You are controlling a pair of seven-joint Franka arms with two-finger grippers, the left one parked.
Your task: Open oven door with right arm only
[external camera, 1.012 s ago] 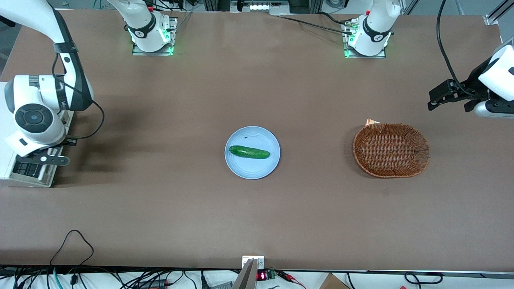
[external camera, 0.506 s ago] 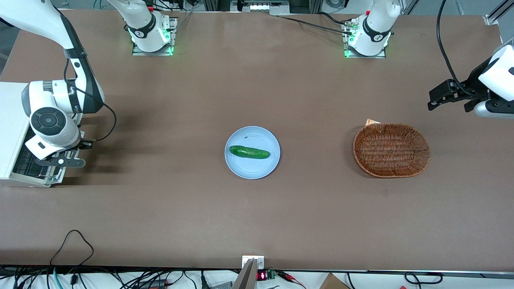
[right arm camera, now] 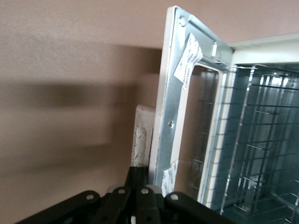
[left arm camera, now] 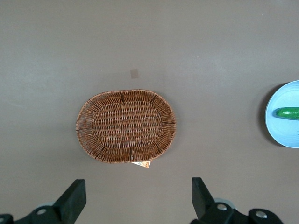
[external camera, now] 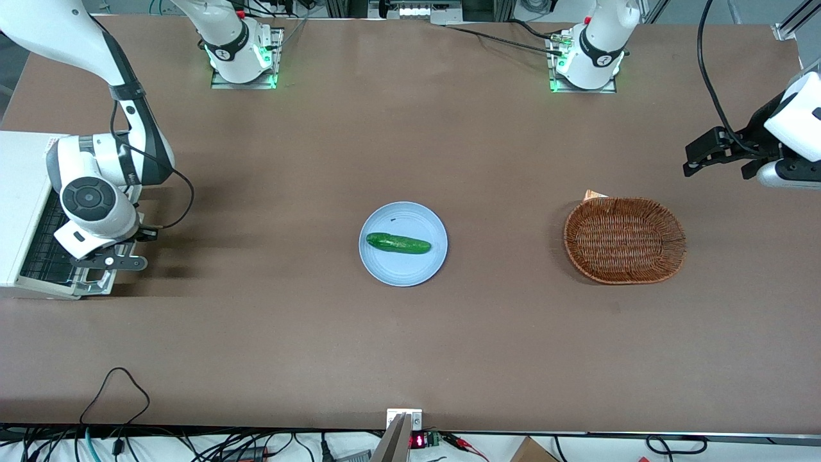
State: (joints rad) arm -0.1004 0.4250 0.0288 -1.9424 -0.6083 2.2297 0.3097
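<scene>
The white toaster oven (external camera: pixel 19 186) stands at the working arm's end of the table. Its oven door (external camera: pixel 92 286) hangs partly open, and the black wire rack (external camera: pixel 42 239) shows inside. In the right wrist view the door's silver frame (right arm camera: pixel 174 98) stands away from the oven, with its pale bar handle (right arm camera: pixel 142 135) on the outer face. The right arm (external camera: pixel 96 186) reaches down over the door. Its gripper (external camera: pixel 109 263) is at the door's free edge. The gripper's fingers (right arm camera: pixel 139 179) are pressed together with no gap, their tips at the handle beside the frame.
A light blue plate (external camera: pixel 385 269) with a green cucumber (external camera: pixel 397 243) sits mid-table. A brown wicker basket (external camera: pixel 625 240) lies toward the parked arm's end; it also shows in the left wrist view (left arm camera: pixel 126 126). Cables hang at the table's near edge.
The right arm has moved away from the oven toward the table's middle. The door has swung further open with the gripper, so more of the wire rack shows.
</scene>
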